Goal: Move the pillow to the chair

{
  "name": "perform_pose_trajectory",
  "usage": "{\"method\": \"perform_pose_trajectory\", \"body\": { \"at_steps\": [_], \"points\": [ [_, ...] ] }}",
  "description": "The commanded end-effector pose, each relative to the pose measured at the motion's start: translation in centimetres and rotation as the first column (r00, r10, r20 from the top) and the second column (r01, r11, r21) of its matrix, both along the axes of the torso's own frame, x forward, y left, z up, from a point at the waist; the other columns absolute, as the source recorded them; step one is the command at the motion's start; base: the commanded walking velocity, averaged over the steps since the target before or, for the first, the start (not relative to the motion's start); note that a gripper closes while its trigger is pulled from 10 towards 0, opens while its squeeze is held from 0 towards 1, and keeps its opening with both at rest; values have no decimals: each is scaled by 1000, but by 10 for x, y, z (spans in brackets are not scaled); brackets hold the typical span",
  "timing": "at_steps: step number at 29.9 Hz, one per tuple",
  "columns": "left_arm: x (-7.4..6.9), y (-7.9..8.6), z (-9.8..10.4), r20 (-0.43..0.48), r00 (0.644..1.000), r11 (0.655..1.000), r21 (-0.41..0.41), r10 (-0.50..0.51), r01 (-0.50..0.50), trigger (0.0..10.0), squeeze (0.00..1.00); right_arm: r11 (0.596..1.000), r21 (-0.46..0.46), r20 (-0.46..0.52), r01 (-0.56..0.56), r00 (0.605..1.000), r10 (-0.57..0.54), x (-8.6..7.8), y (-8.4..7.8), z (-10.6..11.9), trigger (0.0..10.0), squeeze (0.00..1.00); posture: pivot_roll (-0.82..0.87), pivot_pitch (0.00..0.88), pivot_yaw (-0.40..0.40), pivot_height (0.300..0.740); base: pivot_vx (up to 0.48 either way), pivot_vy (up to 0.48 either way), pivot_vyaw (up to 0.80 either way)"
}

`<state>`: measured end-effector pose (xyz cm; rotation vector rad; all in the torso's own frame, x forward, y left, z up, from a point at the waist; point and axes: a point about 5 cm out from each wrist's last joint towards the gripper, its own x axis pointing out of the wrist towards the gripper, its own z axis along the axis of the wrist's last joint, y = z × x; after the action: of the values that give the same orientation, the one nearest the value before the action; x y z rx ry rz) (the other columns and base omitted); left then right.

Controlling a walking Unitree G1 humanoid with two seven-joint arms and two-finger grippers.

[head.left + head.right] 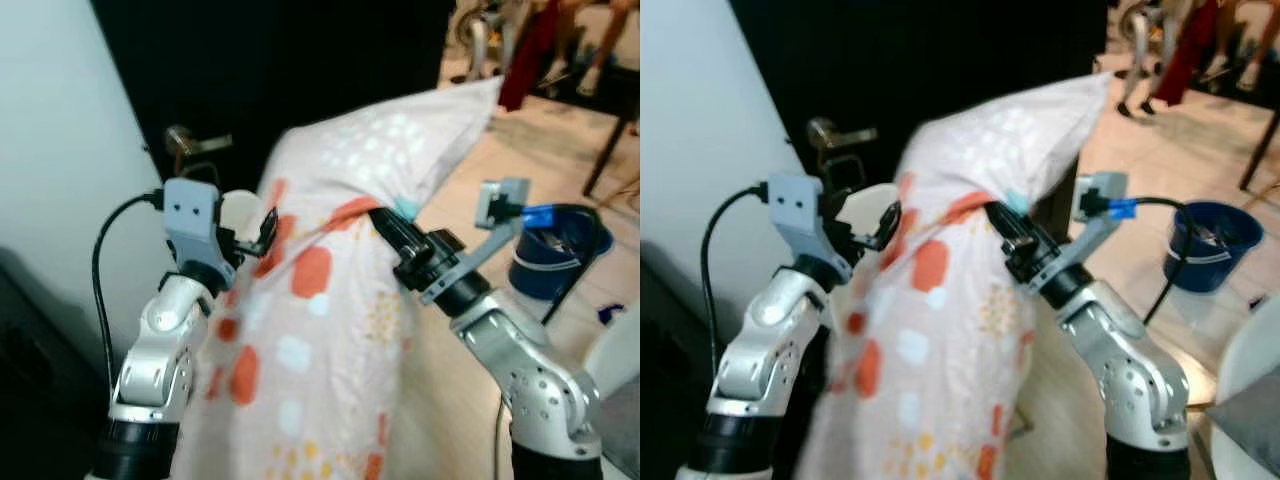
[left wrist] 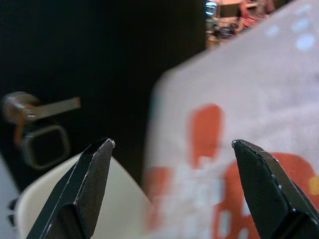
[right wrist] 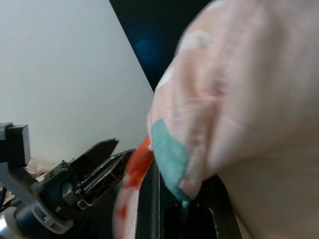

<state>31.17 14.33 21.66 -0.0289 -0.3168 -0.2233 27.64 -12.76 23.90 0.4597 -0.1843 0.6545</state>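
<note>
Bright daylight washes the tiled floor at upper right while the dark door stays deep in shadow, and everything is soft with blur, especially the close-up pillow in both wrist views.

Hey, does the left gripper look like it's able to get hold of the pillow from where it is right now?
Probably yes. The left gripper is open right beside the pillow, at its left edge, with nothing between them. In the left wrist view the fabric already sits by one finger. The right gripper is shut on the pillow and holds it up.
</note>
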Motion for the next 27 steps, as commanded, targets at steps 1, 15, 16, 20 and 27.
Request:
{"method": "perform_pose_trajectory", "body": {
  "at_steps": [1, 15, 16, 20, 27],
  "points": [
    [-1, 5, -7, -34, 999, 1000, 4, 21, -20, 10000, 0, 999, -15, 23, -51, 998, 51, -4, 13, 6, 10000, 0, -98, 8, 39, 730, 364, 0, 0],
    [-1, 1, -9, -45, 999, 1000, -2, 14, -15, 10000, 0, 986, -63, -18, -151, 988, 151, -11, 28, 0, 10000, 0, -100, 9, 38, 730, 363, 0, 0],
    [-1, 1, -9, -45, 999, 1000, -5, 16, -16, 10000, 0, 986, -37, -13, -160, 987, 159, -11, 29, 3, 10000, 0, -100, 9, 38, 730, 368, 0, 0],
    [2, 4, -12, -77, 996, 998, -27, 55, -57, 10000, 0, 934, 319, -21, -162, 984, 178, -5, 15, 22, 10000, 0, -101, 8, 41, 730, 60, 0, 0],
    [2, 2, -15, -88, 995, 998, -25, 53, -55, 10000, 0, 969, 191, -83, -155, 981, 173, -4, 17, 6, 10000, 0, -99, 7, 38, 730, 0, 0, 0]
  ]
}}
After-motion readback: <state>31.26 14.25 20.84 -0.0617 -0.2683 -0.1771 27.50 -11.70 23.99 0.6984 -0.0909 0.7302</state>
